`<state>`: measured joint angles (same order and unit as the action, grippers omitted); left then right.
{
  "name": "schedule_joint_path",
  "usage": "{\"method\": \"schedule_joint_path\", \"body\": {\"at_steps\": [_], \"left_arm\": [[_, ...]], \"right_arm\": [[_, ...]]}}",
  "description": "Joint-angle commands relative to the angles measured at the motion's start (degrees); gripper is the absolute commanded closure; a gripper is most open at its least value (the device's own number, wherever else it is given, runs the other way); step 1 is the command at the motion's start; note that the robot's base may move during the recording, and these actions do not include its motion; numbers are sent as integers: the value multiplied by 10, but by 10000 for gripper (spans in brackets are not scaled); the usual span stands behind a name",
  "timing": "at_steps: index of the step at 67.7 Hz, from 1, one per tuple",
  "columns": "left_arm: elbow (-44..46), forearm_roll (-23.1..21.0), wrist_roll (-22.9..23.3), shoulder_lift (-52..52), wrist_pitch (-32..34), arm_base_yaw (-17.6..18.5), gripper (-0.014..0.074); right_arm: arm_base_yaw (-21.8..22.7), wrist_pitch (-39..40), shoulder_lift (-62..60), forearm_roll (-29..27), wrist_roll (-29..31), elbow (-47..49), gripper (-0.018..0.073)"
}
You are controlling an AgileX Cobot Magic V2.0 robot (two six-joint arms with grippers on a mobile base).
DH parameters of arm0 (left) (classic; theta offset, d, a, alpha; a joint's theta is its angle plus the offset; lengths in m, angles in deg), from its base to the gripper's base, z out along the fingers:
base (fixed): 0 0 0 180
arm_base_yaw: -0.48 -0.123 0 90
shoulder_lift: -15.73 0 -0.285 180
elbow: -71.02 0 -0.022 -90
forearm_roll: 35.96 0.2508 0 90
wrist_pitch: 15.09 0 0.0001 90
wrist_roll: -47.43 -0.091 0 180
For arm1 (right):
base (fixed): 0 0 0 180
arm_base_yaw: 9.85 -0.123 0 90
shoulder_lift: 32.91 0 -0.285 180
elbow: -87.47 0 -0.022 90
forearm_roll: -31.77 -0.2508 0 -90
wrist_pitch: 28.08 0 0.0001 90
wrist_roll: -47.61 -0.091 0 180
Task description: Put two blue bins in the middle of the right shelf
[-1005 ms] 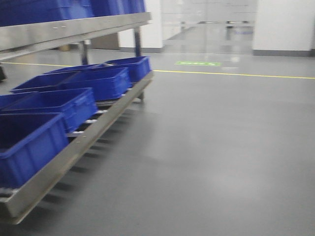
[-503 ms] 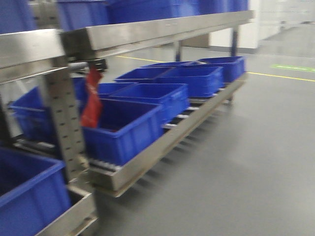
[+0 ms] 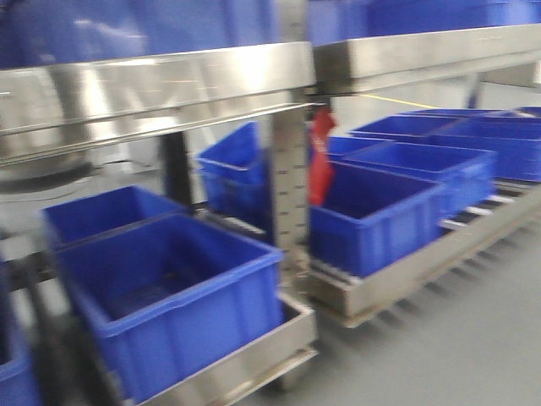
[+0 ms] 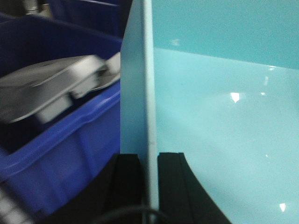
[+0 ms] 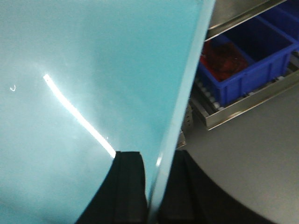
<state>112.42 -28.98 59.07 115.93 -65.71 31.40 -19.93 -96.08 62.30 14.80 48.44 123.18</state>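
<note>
Two racks (image 3: 169, 76) meet at a post (image 3: 287, 194): left of it a near crate (image 3: 169, 313) sits on the low shelf (image 3: 245, 364) with another behind, right of it a row of crates (image 3: 423, 182) runs back. The left pincer (image 4: 149, 161) straddles a bin (image 4: 224, 140) wall, a crate (image 4: 60, 140) just to its left; the right pincer (image 5: 156, 161) straddles a bin (image 5: 70, 70) wall, a racked crate (image 5: 243, 60) beyond on its right.

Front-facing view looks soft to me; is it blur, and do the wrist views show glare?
Front-facing view: motion blur throughout, streaking the dark blue crates and steel shelf rail. Left wrist view: the pale blue bin has a crisp edge and small light spots; the crate beside it smears. Right wrist view: a long glare streak crosses the bin wall.
</note>
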Motion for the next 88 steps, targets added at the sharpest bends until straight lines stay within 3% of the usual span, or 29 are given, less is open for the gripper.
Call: {"method": "schedule_joint_path", "body": {"at_steps": [1,88], "left_arm": [[4,-17,5,-12,40,1,707],[4,-16,5,-12,40,1,707]], "right_arm": [[1,16,-5,-16,17,5,712],[1,16,-5,-16,17,5,712]]}}
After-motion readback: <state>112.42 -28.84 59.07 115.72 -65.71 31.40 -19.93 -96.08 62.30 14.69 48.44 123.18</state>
